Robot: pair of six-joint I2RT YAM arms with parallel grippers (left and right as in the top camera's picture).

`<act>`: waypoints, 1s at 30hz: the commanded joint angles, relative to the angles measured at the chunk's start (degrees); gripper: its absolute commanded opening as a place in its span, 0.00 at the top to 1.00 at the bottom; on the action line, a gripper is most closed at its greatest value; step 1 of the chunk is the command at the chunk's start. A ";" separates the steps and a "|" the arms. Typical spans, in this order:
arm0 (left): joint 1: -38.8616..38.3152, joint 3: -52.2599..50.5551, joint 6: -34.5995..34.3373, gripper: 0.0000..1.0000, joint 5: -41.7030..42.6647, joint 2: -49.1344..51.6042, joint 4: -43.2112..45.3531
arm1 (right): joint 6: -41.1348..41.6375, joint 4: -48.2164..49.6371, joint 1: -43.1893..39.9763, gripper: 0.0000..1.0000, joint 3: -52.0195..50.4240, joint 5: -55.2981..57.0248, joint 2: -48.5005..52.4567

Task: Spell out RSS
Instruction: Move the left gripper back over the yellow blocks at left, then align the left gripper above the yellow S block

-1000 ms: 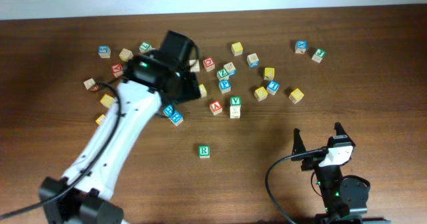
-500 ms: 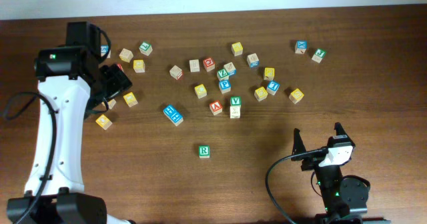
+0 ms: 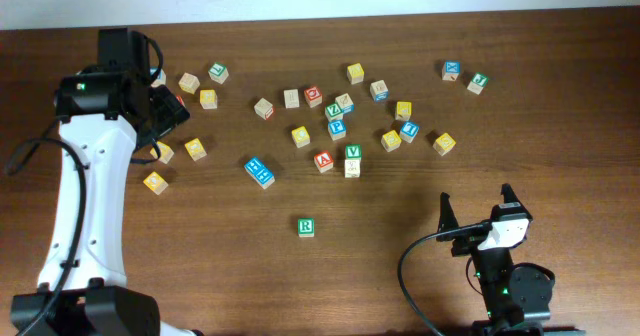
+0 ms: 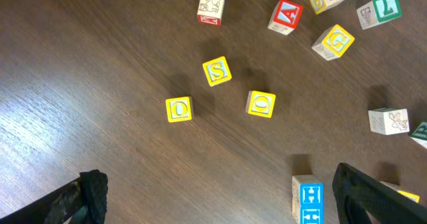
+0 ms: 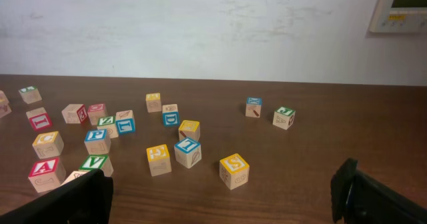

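Right end effector (image 3: 477, 208) is parked at the near edge of the desk (image 3: 380, 276), fingers spread apart, nothing in them. A bit further out, the green R block (image 3: 306, 226) sits on its own, well apart from the rest. Past that, over on the left side, a yellow S block (image 4: 217, 71) lies face up near a yellow O block (image 4: 179, 109). Left end effector (image 4: 217, 177) hovers above that bunch, fingers wide apart and empty.
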 commanded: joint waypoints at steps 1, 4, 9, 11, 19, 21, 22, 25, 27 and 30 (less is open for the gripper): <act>0.46 -0.37 0.46 0.01 -0.96 1.33 0.24 | -0.37 -0.37 0.26 0.02 -0.31 0.07 -0.37; 0.44 -0.37 0.46 0.01 -0.94 3.48 0.74 | -0.37 -0.37 0.26 0.02 -0.31 0.07 -0.37; 0.46 -0.37 0.44 0.01 -0.26 4.79 1.03 | -0.37 -0.37 0.26 0.02 -0.31 0.07 -0.37; 0.50 -0.37 0.44 0.01 1.40 4.81 1.20 | -0.37 -0.37 0.26 0.02 -0.31 0.07 -0.37; 0.22 -0.48 0.48 0.01 2.25 4.83 0.31 | -0.37 -0.37 0.26 0.02 -0.31 0.07 -0.37; 0.22 -0.55 0.48 0.01 2.29 4.83 0.46 | -0.37 -0.37 0.26 0.02 -0.31 0.07 -0.37; 0.22 -0.55 0.48 0.01 2.29 4.83 0.39 | -0.37 -0.37 0.26 0.02 -0.31 0.07 -0.37; 0.22 -0.66 3.32 0.01 5.57 4.83 0.55 | -0.37 -0.37 0.26 0.02 -0.31 0.07 -0.37; 0.22 -1.11 3.32 0.01 6.54 4.83 0.55 | -0.37 -0.37 0.26 0.02 -0.31 0.07 -0.37; 0.22 -2.47 4.90 0.01 9.79 4.83 1.25 | -0.37 -0.37 0.26 0.02 -0.31 0.07 -0.37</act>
